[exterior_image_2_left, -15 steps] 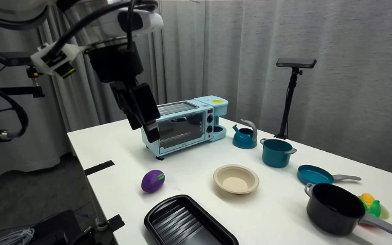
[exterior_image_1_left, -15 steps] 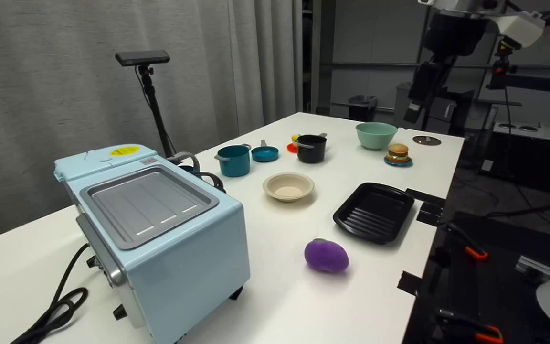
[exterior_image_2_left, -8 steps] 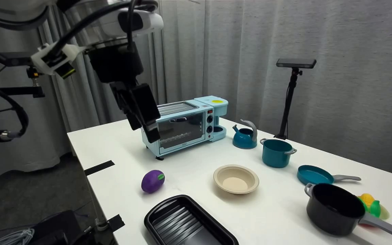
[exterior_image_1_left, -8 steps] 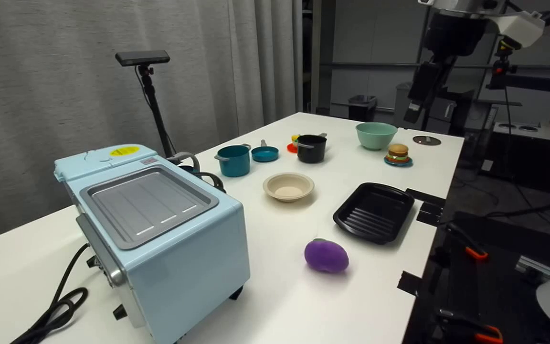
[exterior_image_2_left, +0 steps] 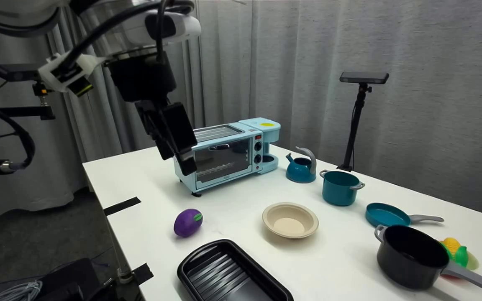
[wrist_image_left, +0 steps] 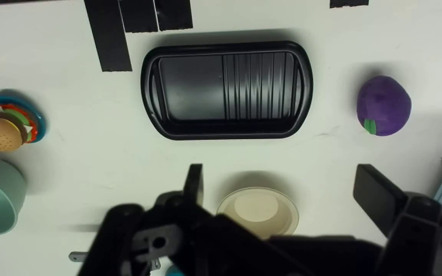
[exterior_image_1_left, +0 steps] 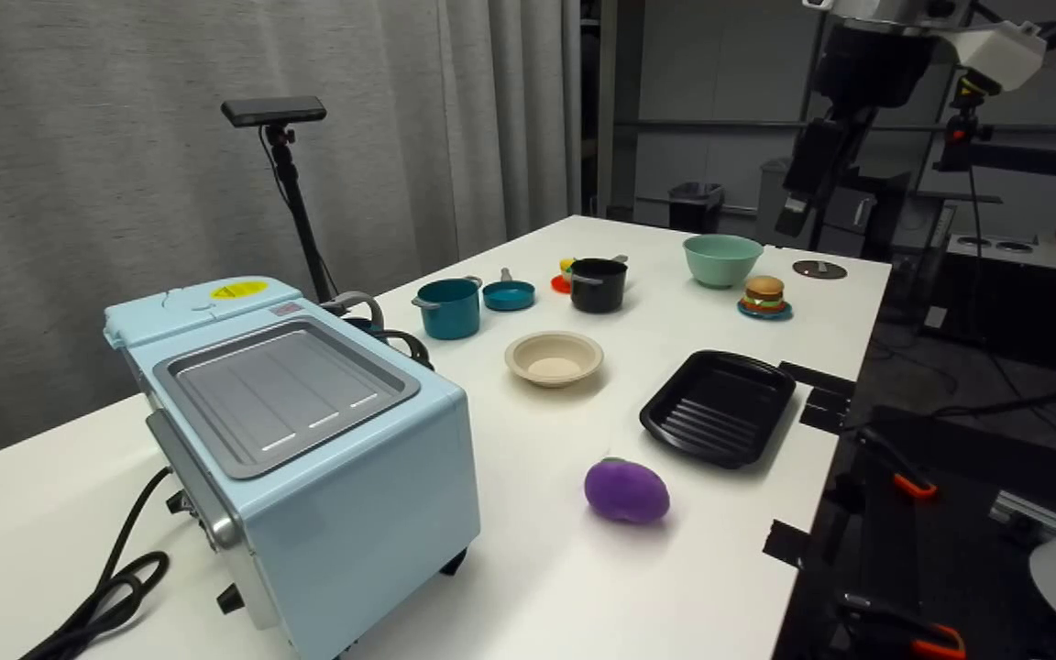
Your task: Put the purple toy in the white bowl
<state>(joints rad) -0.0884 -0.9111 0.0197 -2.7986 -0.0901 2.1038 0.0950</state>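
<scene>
purple toy [exterior_image_1_left: 627,493], smooth and egg-like with a green patch at one end, lies on the white tabletop [exterior_image_1_left: 528,587]. to one side, apart from it, stands a pale blue oven [exterior_image_1_left: 372,522] with a ribbed grey tray [exterior_image_1_left: 285,394] on top. just past the toy sits a glossy black tray [exterior_image_1_left: 719,406], round-cornered, ridged over one half. next comes the white bowl [exterior_image_1_left: 554,357], matte cream, shallow and wide-rimmed, apart from the toy. farther off stand a teal pot [exterior_image_1_left: 451,309] and a black pot [exterior_image_1_left: 598,286], both grey-handled, and a deeper pale green bowl [exterior_image_1_left: 720,261]. above the tabletop hangs the gripper [wrist_image_left: 280,182], its fingers [wrist_image_left: 378,201] parted wide in the wrist view. a grey curtain [exterior_image_1_left: 125,183] falls in folds behind. toy, bowl and gripper all match the earlier frames, unmoved.
</scene>
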